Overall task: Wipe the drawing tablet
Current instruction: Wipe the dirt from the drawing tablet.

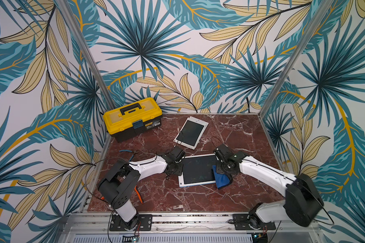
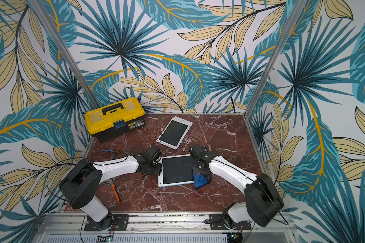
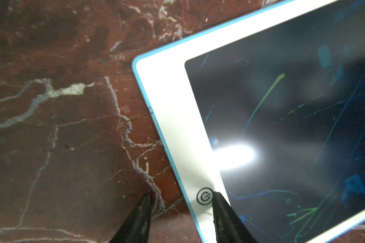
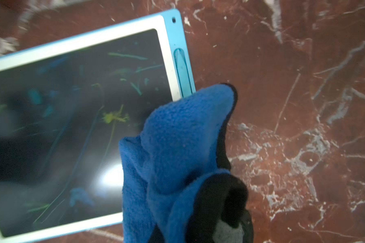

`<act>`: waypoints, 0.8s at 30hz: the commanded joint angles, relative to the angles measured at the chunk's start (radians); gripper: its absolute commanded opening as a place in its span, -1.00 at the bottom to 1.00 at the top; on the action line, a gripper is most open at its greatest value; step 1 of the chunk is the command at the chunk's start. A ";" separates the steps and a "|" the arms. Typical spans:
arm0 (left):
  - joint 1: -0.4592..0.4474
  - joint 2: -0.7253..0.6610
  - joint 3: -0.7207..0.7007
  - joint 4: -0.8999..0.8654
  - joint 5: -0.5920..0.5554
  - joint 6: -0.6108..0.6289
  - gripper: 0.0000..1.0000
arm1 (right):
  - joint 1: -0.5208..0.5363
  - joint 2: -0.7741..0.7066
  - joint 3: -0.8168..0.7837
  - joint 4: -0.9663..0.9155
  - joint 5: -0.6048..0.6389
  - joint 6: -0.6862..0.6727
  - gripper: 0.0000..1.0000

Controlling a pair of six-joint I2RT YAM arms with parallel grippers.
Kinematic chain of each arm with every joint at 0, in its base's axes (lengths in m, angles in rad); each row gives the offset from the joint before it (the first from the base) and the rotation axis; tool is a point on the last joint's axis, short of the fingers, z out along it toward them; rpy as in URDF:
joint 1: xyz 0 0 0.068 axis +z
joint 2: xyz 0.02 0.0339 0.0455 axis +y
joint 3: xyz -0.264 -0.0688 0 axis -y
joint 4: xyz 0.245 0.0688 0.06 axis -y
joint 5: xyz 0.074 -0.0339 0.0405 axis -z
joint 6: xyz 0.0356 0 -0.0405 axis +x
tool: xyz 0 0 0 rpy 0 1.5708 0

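Note:
The drawing tablet [image 1: 198, 170] [image 2: 177, 171] lies flat mid-table: white bezel, blue edge, dark screen with faint green and blue scribbles [image 3: 282, 126] [image 4: 72, 117]. My right gripper [image 1: 222, 170] is at the tablet's right edge, shut on a blue cloth [image 1: 222, 179] [image 4: 177, 147]. The cloth hangs over that edge and hides the fingers. My left gripper [image 1: 176, 168] [image 3: 182, 194] stands open at the tablet's left edge. One fingertip [image 3: 218, 202] rests on the bezel beside a round button [image 3: 204, 196]. The other fingertip is over bare table.
A second white tablet [image 1: 191, 132] lies behind, tilted. A yellow toolbox [image 1: 133, 117] stands at the back left. Blue-handled pliers [image 1: 128, 152] and an orange-handled tool [image 1: 139, 194] lie at the left of the red marble table [image 1: 230, 199].

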 commanded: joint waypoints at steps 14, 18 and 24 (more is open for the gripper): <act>0.002 0.046 -0.041 -0.054 0.074 -0.005 -0.02 | 0.114 0.543 0.427 0.233 -0.408 -0.052 -0.69; 0.000 0.047 -0.038 -0.054 0.077 -0.004 -0.02 | 0.178 0.568 0.422 0.236 -0.434 -0.024 -0.68; 0.000 0.044 -0.041 -0.054 0.081 -0.003 -0.02 | 0.165 0.464 0.244 0.211 -0.330 -0.033 -0.68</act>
